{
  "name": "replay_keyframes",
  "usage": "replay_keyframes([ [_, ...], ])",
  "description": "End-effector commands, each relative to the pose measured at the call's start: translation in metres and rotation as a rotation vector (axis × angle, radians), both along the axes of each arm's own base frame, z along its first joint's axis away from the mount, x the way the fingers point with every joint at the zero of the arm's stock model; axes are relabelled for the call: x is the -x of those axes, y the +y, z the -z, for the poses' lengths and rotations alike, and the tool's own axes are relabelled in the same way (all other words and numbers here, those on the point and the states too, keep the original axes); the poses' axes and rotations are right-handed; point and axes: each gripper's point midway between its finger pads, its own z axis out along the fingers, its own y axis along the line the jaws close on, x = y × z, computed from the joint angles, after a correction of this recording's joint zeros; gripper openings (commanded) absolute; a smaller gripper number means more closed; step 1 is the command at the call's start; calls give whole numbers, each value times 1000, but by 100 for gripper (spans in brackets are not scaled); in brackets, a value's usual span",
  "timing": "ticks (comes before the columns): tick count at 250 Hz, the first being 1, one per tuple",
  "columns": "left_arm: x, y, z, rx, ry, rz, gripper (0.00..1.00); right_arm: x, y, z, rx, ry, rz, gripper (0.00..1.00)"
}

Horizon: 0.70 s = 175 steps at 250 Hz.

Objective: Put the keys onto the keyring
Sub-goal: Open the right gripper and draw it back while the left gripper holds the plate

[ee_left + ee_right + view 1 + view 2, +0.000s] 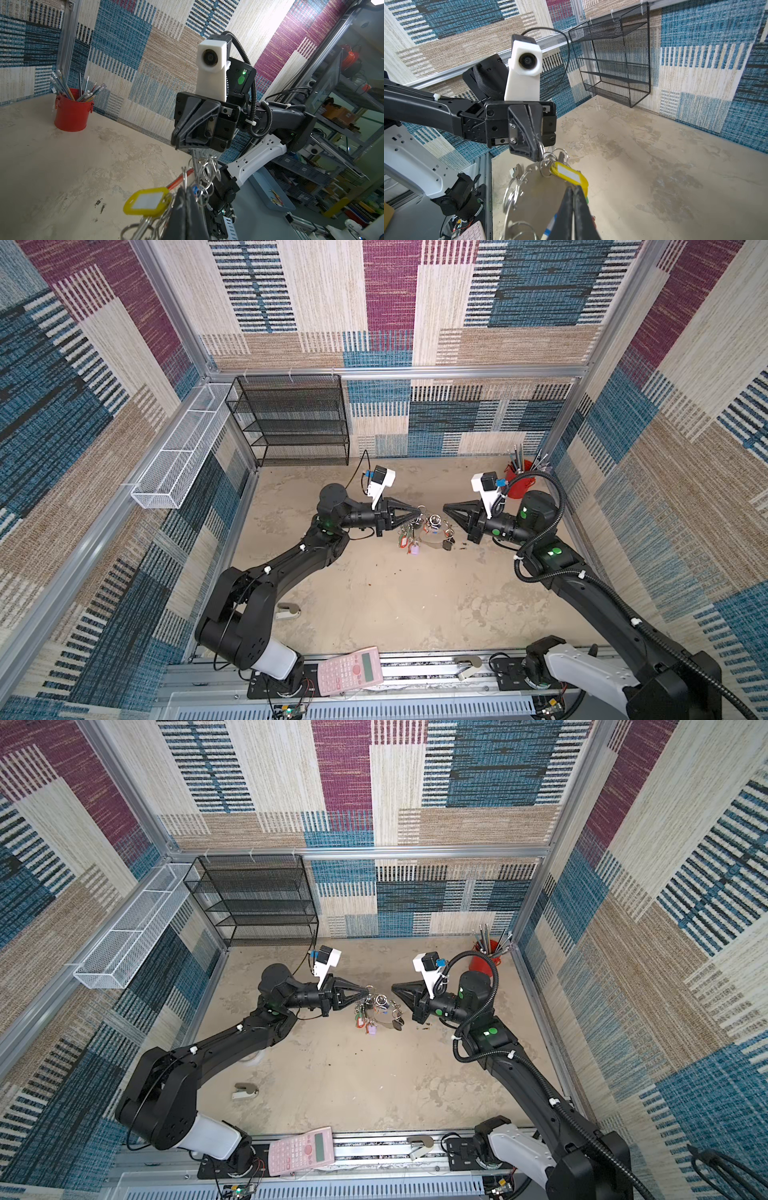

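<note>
Above the table, left jaws clamp the keys, yellow tag label blank, right jaws closed nearby

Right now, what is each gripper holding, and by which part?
The left gripper pinches the keys by a small silver ring above their yellow tag. Whether the keyring is gripped too cannot be told. The right gripper looks closed on nothing.

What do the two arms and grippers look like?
The left arm and right arm are black with white shells at the base and green dots on the joints. The left gripper and right gripper are black ribbed wedges, each topped by a white camera housing. A corrugated black hose follows the right arm.
</note>
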Motion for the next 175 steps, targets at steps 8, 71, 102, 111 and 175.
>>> replay_keyframes([
  [8, -3, 0, -9, 24, -43, -15, 0, -5, -5, -5, -11, -7, 53, 21],
  [71, -13, -2, -2, 11, 7, -42, 0, -32, -25, -3, -13, 12, 244, 49],
  [102, -19, -3, 5, -7, 34, -64, 0, -44, -36, 0, -15, 26, 336, 56],
  [111, -21, -3, 9, -25, 49, -76, 0, -47, -41, 3, -15, 34, 363, 59],
  [175, -52, 4, 52, -251, 142, -261, 0, -53, -56, 19, -28, 73, 446, 72],
])
